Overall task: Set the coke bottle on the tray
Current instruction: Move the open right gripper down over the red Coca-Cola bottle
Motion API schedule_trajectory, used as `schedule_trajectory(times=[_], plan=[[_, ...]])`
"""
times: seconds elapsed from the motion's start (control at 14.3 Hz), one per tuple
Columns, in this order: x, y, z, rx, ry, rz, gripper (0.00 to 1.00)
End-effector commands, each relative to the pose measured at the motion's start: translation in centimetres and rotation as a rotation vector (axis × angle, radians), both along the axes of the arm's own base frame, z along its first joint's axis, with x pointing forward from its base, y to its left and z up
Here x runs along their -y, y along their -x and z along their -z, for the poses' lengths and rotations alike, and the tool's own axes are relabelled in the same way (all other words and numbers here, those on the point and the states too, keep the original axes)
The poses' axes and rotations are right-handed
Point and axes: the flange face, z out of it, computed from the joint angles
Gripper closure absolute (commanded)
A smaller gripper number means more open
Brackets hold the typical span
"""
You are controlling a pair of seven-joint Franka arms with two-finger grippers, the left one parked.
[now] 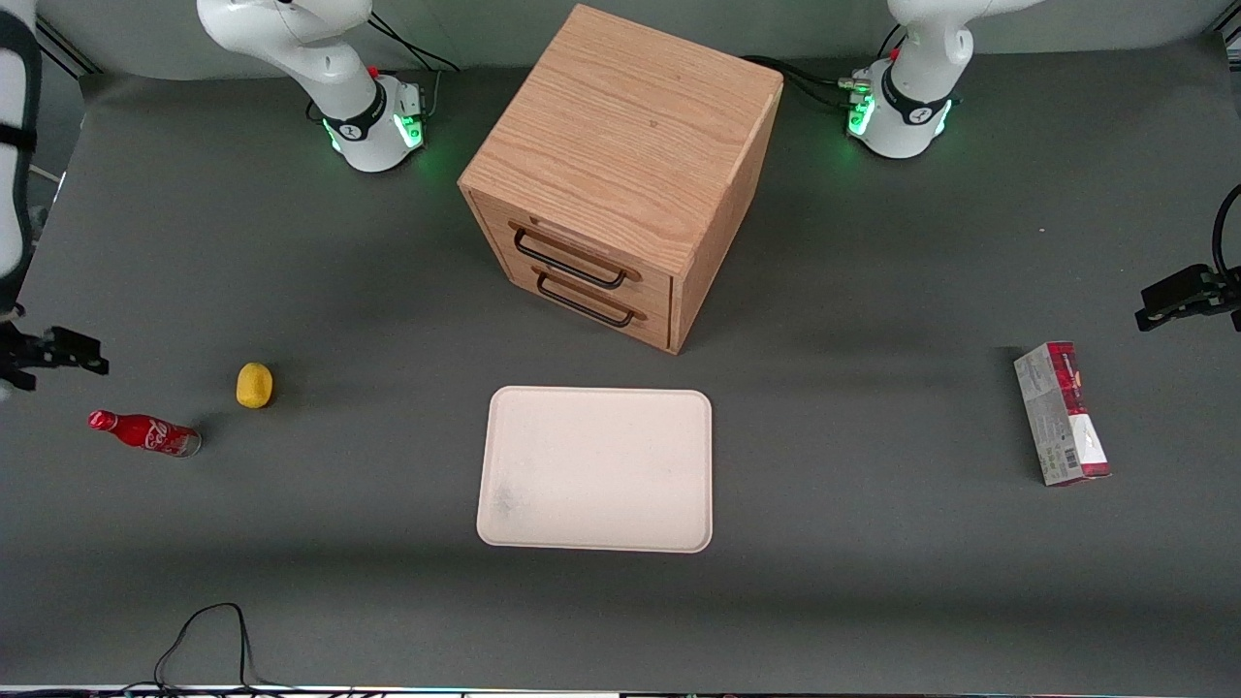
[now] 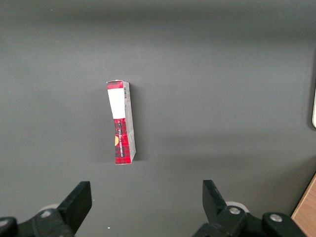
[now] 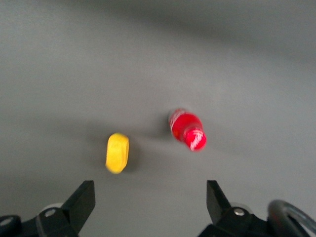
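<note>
The coke bottle is a small red bottle with white lettering, on the dark table toward the working arm's end; it also shows in the right wrist view, seen from above, cap toward the camera. The cream tray lies flat in front of the wooden cabinet, bare, well apart from the bottle. My right gripper hangs at the working arm's end, above the table and apart from the bottle. In the right wrist view the gripper is open and empty, with the bottle below it.
A yellow lemon lies beside the bottle, slightly farther from the front camera; it also shows in the right wrist view. A wooden two-drawer cabinet stands mid-table. A red-and-grey carton lies toward the parked arm's end.
</note>
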Motion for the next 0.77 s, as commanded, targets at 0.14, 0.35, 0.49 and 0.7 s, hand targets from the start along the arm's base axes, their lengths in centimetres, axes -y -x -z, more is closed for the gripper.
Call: schedule_trajectory(times=[0.14,0.35,0.49,0.7], plan=[[3.1,-1.8,5.9,0.024,-0.01,-0.033,0.0],[3.7,-1.7,7.7,0.018,0.003,-0.031,0.0],[4.0,-1.8,8.3,0.029,0.016,-0.048,0.0],[4.0,-1.9,9.7,0.043,-0.015,-0.08,0.08]])
